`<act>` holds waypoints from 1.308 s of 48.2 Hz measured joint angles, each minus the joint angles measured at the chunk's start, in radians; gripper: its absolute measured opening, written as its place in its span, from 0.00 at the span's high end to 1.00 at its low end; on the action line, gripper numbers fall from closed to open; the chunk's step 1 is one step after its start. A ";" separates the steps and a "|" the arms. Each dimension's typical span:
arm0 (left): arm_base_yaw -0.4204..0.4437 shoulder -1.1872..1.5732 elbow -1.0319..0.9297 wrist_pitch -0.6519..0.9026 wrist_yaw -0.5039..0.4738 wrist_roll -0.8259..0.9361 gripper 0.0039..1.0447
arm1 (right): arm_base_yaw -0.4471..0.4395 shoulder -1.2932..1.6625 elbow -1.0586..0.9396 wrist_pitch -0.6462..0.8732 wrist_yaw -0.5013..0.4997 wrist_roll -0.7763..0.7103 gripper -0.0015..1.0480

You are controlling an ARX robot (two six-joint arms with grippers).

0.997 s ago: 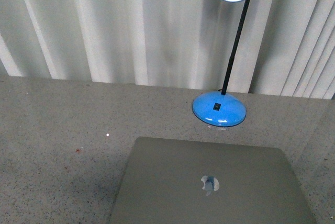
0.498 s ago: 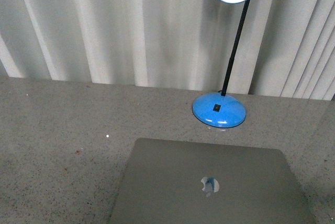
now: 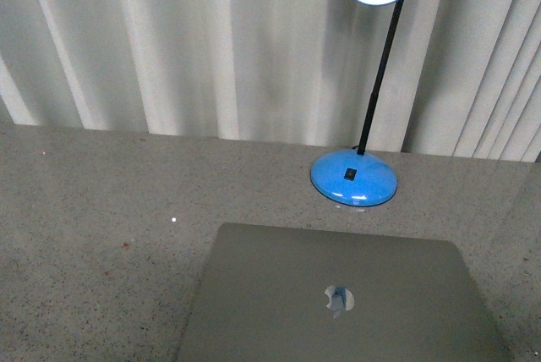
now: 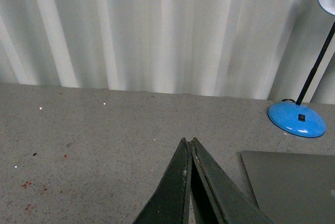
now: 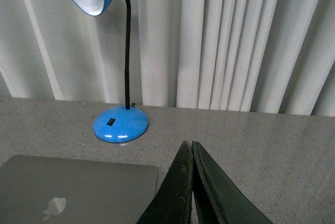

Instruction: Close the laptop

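Nothing has changed since a second ago. On the speckled grey desk point(image 3: 93, 210), the laptop point(image 3: 338, 294) lies shut, lid logo up, near the front edge. A blue lamp point(image 3: 353, 178) stands at its 12 o'clock. The left gripper point(image 4: 187, 143) and right gripper point(image 5: 187, 144), both pressed together, hover to the laptop's left and right, apart from it.

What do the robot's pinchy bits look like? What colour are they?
Each tool has two long, flat fingers that narrow to a point, like a beak. The left tool and right tool are both dark, greenish black, with pale scuffed edges. No cables, markings or sleeves show, and the front view shows neither arm.
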 joint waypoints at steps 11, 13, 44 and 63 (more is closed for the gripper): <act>0.000 -0.183 0.000 -0.185 0.000 0.000 0.97 | 0.000 -0.069 0.000 -0.071 0.000 0.000 0.97; 0.000 -0.183 0.000 -0.186 0.000 0.000 0.97 | 0.000 -0.125 0.002 -0.140 0.000 0.000 0.97; 0.000 -0.185 0.000 -0.190 0.000 0.000 0.97 | 0.000 -0.234 0.001 -0.241 0.000 0.000 0.92; 0.000 -0.185 0.000 -0.190 0.000 -0.001 0.15 | 0.000 -0.234 0.001 -0.241 0.000 0.000 0.11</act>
